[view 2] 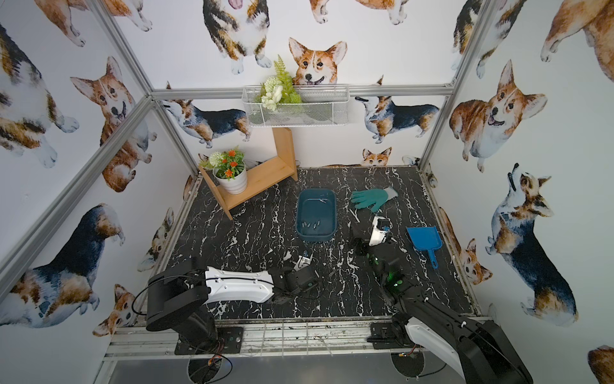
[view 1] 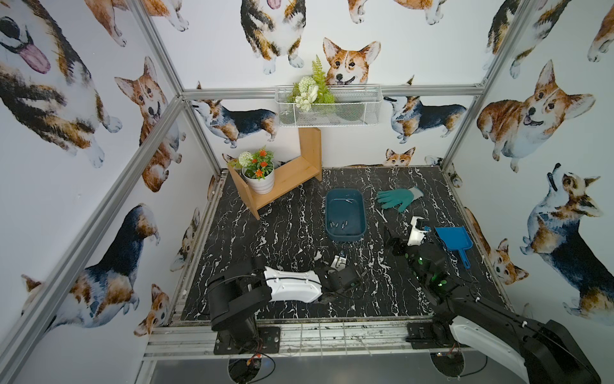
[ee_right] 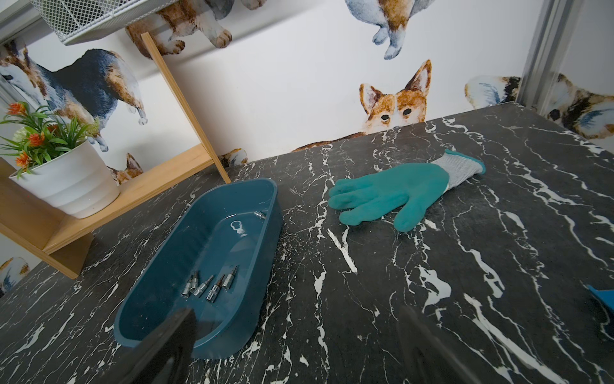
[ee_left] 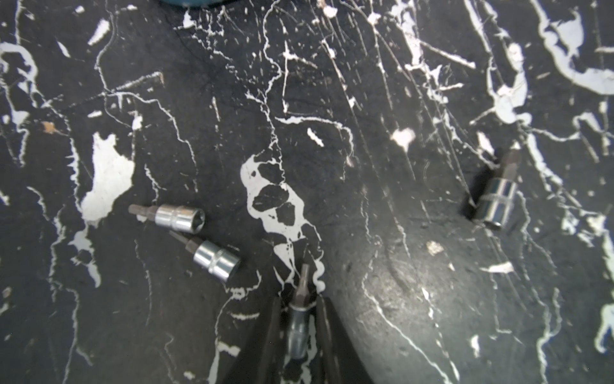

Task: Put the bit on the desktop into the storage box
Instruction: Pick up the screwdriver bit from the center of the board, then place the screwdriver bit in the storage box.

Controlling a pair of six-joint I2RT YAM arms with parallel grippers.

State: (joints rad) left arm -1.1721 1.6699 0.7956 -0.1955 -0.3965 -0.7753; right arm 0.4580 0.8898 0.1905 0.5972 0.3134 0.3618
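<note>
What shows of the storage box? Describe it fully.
The storage box is a dark teal-blue tub, seemingly plastic, rectangular with rounded corners, low walls and an open top. It stands upright on the desktop between the wooden shelf and the green glove, touching neither. Inside, a cluster of small metal bits lies at the end nearer the robot, and one more bit lies against the far wall. Nothing grips it.
</note>
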